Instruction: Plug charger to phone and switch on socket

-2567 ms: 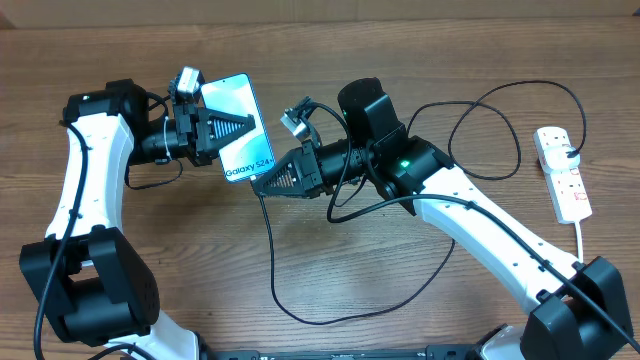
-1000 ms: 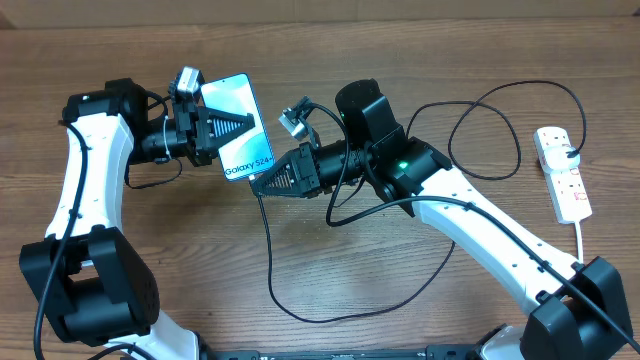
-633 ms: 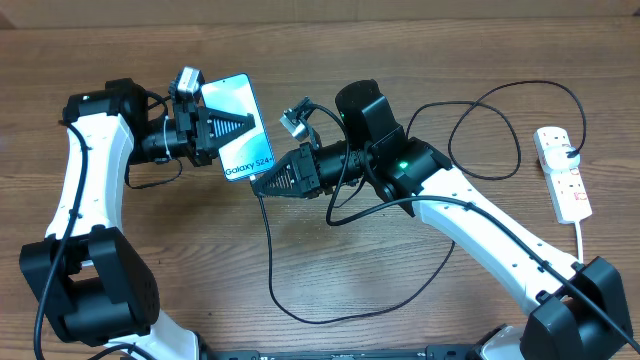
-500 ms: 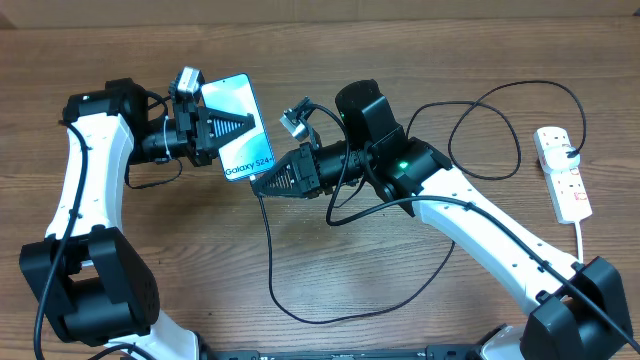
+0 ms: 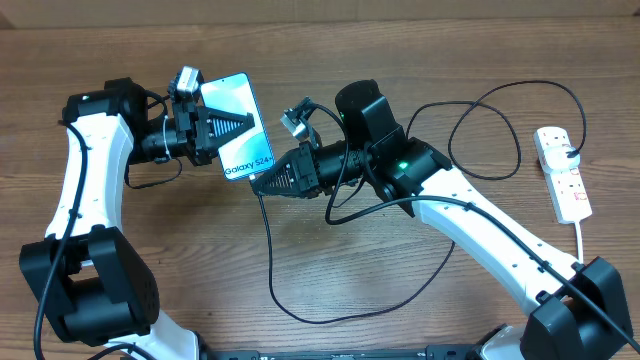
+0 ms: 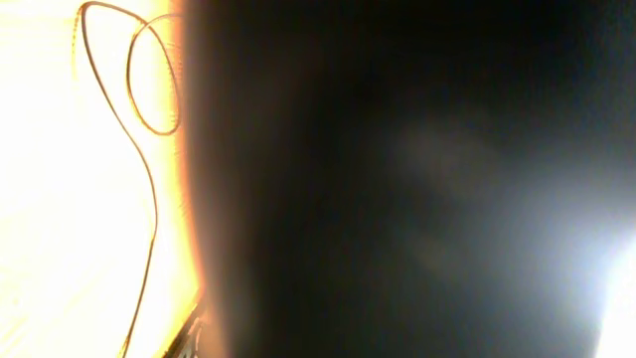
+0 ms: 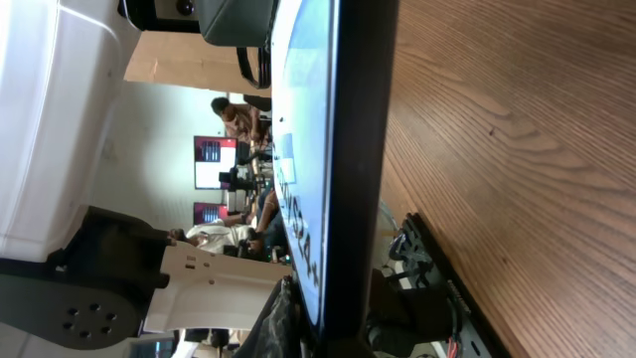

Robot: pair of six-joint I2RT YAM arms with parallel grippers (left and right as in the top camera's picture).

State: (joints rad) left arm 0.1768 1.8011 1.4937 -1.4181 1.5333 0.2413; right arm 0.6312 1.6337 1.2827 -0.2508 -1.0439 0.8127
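Observation:
In the overhead view my left gripper is shut on the phone and holds it above the table, its light blue screen facing up and tilted. My right gripper is shut at the phone's lower edge, and the thin black charger hangs out of it and loops over the table. The connector tip is hidden between the jaws and the phone. The right wrist view shows the phone edge-on, right at my jaws. A dark surface fills most of the left wrist view, with the charger at its left. The white socket lies at the far right.
The socket's white cord runs toward the front edge. The charger's black loops spread across the wooden table between the right arm and the socket and under that arm.

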